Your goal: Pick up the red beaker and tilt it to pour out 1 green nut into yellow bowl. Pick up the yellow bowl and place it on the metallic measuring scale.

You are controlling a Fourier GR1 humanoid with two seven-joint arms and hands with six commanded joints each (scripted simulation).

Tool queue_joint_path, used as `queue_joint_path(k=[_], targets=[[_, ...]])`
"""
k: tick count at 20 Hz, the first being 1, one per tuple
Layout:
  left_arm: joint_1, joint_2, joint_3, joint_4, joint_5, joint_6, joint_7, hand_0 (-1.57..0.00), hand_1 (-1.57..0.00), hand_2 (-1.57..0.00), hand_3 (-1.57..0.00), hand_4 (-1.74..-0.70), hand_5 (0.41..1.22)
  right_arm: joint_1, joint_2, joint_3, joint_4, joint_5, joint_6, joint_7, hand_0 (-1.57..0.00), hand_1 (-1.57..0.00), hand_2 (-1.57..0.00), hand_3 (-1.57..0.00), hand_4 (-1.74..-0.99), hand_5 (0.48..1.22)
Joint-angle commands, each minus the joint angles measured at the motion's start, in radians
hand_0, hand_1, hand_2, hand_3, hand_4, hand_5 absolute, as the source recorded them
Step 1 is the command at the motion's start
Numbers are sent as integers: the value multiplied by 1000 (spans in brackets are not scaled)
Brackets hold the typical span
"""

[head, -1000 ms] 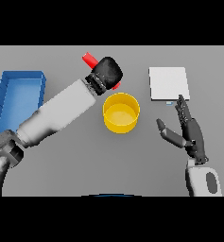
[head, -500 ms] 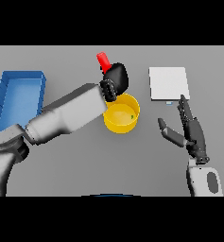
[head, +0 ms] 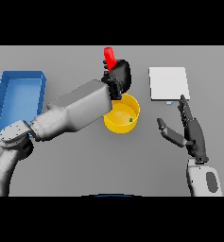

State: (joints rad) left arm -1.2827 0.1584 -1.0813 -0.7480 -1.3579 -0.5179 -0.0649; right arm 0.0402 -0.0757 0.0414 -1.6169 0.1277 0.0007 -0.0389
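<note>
- A blue tray sits on the counter well to the left of the yellow bowl. It plays no part in the pour, and it lies partly under the working arm.
- The left robot hand hovers just above the yellow bowl's far-left rim, fingers clenched around the red beaker. Only the beaker's bottom end pokes out above the hand, leaning a little to the left; its mouth cannot be made out. Holding it right over the bowl's rim makes sense for pouring, since anything tipped out drops straight inside.
- The yellow bowl stands upright on the counter, partly covered on its left side by the arm. A green nut lies inside it, toward the right of the bowl's floor, so the pouring step looks done or nearly so.
- The metallic measuring scale lies flat up and to the right of the yellow bowl, apart from it and bare, ready to receive the bowl.
- The right robot hand waits to the right of the yellow bowl and below the scale, fingers straight and spread, holding nothing. Placed there, it seems well set to take the bowl and carry it over to the scale.
</note>
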Motion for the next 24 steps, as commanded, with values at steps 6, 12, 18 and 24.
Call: queue_joint_path(k=[6, 12, 18, 24], targets=[[-99, 39, 60, 13, -3, 36, 1, -1571, -1571, -1571, -1571, -1738, 1171, 7, -7, -4, -27, -28, 22, -16, 1, 1, 1, 1, -1219, 595], [-290, 119, 210, 122, 23, 132, 1, -1571, -1447, -1440, -1341, -1596, 1208, -1, -8, -4, -6, -38, 38, -33, 1, 1, 1, 1, -1246, 631], [-385, 252, 583, 358, 253, 156, 142, -1571, -1539, -1537, -1435, -1637, 1218, -24, -24, 2, -4, -34, 47, -28, 1, 1, 1, 1, -1299, 649], [-275, 385, 858, 435, 489, 295, 251, -1571, -1563, -1562, -1403, -1714, 1220, -38, -38, 11, 9, -13, 49, -63, 1, 1, 1, 1, -1301, 652]])
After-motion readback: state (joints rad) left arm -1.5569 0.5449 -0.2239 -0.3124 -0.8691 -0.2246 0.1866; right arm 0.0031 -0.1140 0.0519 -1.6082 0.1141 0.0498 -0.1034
